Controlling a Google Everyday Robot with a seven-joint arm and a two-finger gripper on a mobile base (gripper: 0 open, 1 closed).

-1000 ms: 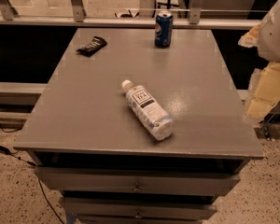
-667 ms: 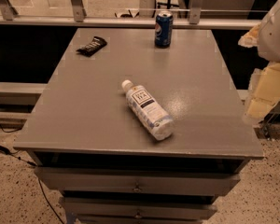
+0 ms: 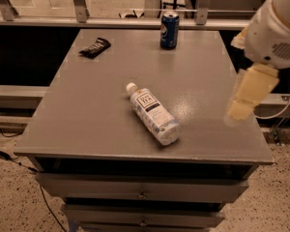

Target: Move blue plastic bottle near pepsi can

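The blue plastic bottle (image 3: 152, 113) lies on its side near the middle of the grey table (image 3: 87, 110). Its white cap points to the back left and its white label with a dark square mark faces up. The pepsi can (image 3: 169, 30) stands upright at the table's back edge, well behind the bottle. My arm comes in from the upper right. Its pale end, the gripper (image 3: 239, 110), hangs over the table's right edge, to the right of the bottle and clear of it. It holds nothing that I can see.
A flat black snack wrapper (image 3: 94, 47) lies at the table's back left. A metal rail (image 3: 111, 22) runs behind the table. Drawers (image 3: 142, 193) sit under the tabletop. Cables lie on the floor at left.
My arm has moved a little to the left, over the table's right edge. The bottle, can and wrapper have not moved.
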